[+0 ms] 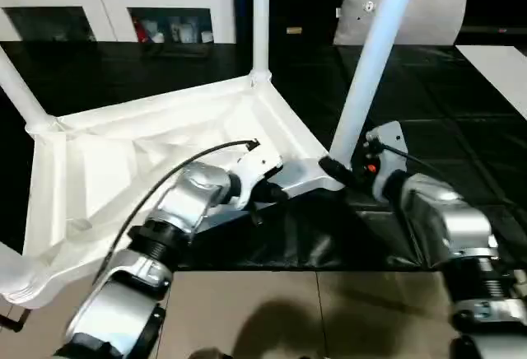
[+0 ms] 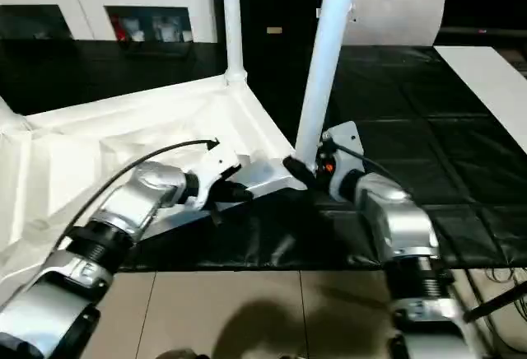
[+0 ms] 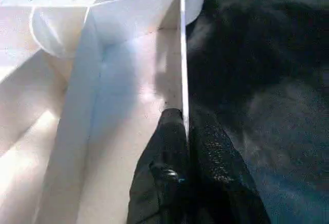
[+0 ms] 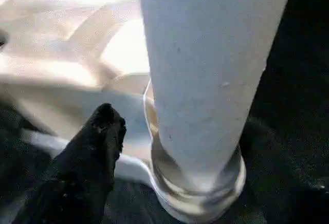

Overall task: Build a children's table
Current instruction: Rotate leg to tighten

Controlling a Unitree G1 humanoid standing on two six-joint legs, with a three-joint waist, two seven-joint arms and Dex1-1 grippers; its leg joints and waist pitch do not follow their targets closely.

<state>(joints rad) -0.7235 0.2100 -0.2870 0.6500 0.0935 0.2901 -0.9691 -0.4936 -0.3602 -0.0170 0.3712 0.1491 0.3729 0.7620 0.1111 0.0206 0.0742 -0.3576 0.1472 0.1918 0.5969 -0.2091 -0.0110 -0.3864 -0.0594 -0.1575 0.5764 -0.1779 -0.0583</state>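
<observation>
White plastic, head views: the children's table [image 1: 140, 161] lies upside down on the black-covered work table [image 1: 445, 104], its ribbed underside facing up, round tapered legs standing in the corner sockets
Near leg: the leg [image 1: 375, 54] by my right side leans away from upright, its foot at the corner socket [image 1: 323, 176]
My left gripper [image 1: 265, 194]: clamped on the thin rim wall of the tabletop, close to that corner
My right gripper [image 1: 339, 170]: just beside the base of the leaning leg; my fingers are parted
Left wrist view: my two black fingers [image 3: 172, 178] pinch the smooth, thin white rim between them, one on either face; glossy and hard, so I judge it may slide out of the pinch
Right wrist view: one black finger [image 4: 97, 147] sits apart from the matte, faintly speckled leg, which enters a rounded collar [image 4: 198, 193]
Risk: the leg looks tilted in its socket, so I judge it could jam crooked or tip out once unsupported
Risk: if my left pinch slips, the tabletop may shift on the work table and throw the socket off line
</observation>
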